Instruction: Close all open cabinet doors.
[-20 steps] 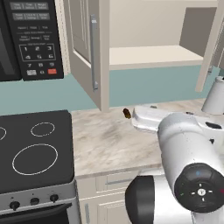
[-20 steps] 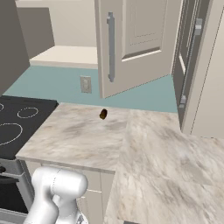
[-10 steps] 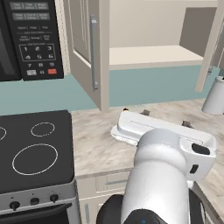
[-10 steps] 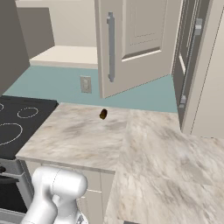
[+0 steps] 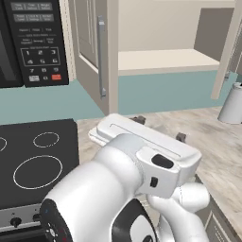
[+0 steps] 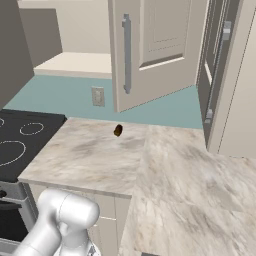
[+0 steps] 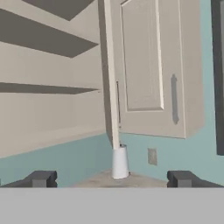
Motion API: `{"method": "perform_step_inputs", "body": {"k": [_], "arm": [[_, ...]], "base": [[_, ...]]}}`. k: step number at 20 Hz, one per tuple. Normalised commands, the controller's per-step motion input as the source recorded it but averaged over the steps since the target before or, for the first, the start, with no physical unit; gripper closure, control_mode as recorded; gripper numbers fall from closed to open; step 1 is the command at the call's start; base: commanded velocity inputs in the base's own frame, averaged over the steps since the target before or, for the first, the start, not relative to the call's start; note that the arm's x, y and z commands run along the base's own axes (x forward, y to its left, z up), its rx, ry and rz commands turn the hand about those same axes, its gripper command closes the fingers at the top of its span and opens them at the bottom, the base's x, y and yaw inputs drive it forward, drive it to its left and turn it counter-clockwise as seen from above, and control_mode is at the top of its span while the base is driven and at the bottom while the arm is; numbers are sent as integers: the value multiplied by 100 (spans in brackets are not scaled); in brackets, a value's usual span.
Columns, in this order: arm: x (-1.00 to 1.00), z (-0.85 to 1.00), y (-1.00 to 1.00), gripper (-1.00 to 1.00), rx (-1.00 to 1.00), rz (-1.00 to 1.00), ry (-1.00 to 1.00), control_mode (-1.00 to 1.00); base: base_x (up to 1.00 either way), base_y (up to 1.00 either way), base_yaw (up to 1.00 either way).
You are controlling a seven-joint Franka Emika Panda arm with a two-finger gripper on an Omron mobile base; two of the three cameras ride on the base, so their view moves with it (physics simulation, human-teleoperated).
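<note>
Two beige cabinet doors stand open above the counter. The left door swings out from the wall and carries a long silver handle. The right door shows nearly edge-on. Between them lies the bare cabinet shelf. My gripper hovers over the counter below the shelf, pointing toward the wall. It is open, with nothing between its fingertips.
A black microwave hangs left of the cabinet, over a black stovetop. A white canister stands on the marble counter under the right door. A small brown object lies near the wall outlet.
The arm has swung leftward and up across the left base view, and the hand now sits mid-counter. Both doors stand as they did before.
</note>
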Motion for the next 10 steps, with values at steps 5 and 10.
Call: {"method": "perform_step_inputs", "body": {"k": [5,10], "arm": [[0,-9,2,-100,0,-2,0,-100],[31,-12,0,-100,-1,-3,0,-100]], "base": [[0,0,0],[0,0,0]]}}
